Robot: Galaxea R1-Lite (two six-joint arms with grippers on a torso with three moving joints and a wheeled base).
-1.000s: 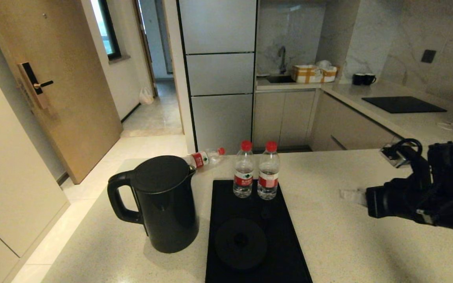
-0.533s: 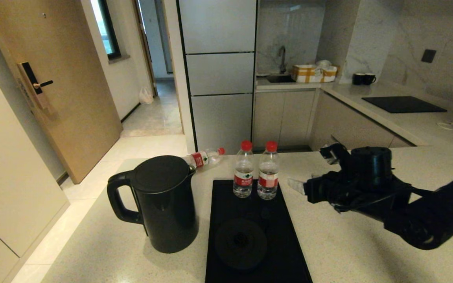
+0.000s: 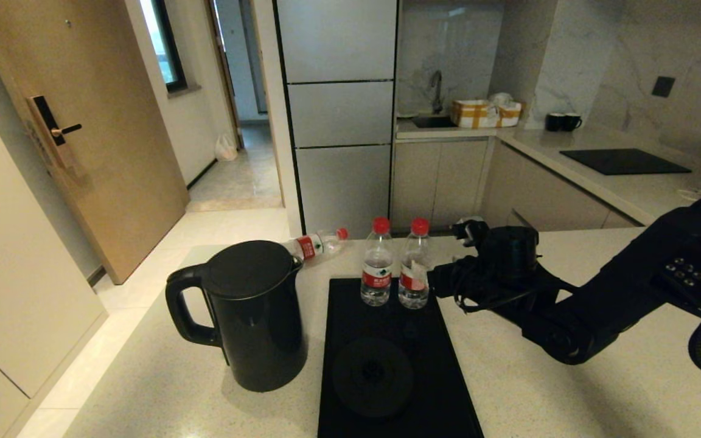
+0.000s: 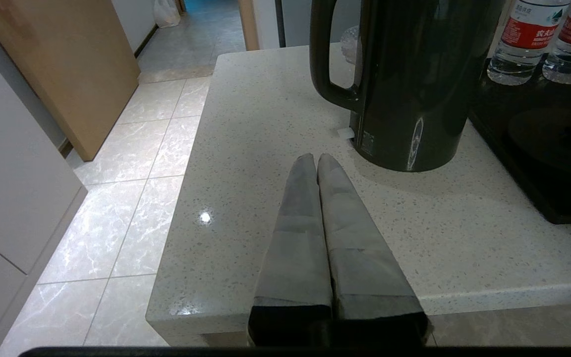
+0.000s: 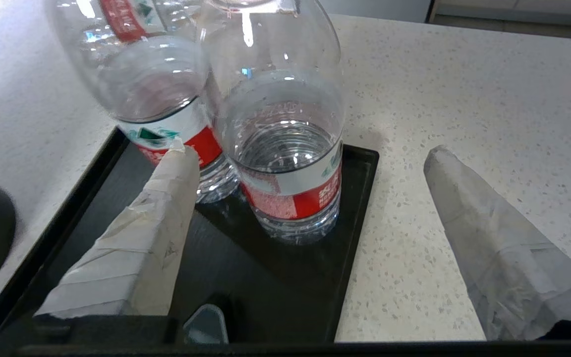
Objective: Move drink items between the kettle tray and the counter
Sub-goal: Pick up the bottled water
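— Kettle? Standing upright on the counter, just left of the kettle tray. Tall black kettle, lid on, loop handle turned to the left. Off the round base disc, which sits bare toward the near end of the tray.

— And the water bottles?

— Two upright on the far end of the tray, side by side and nearly touching: left bottle, right bottle, both red-capped with red-and-white labels. A third bottle lying on its side on the counter behind the kettle, cap pointing right.

— Right claw?

— Reaching in from the right at about label height. Right claw spread wide, one taped finger over the tray in front of the left bottle, the other finger out over bare counter. Right bottle standing between the two, not yet pinched. Seen from the head, dark wrist just right of that bottle.

— Left claw?

— Left claw pressed together, holding nothing, hovering over the near-left part of the counter, pointed toward the kettle's base, well short of it.

— Anything else?

— Two dark mugs far back on the other worktop, beside a black cooktop panel.
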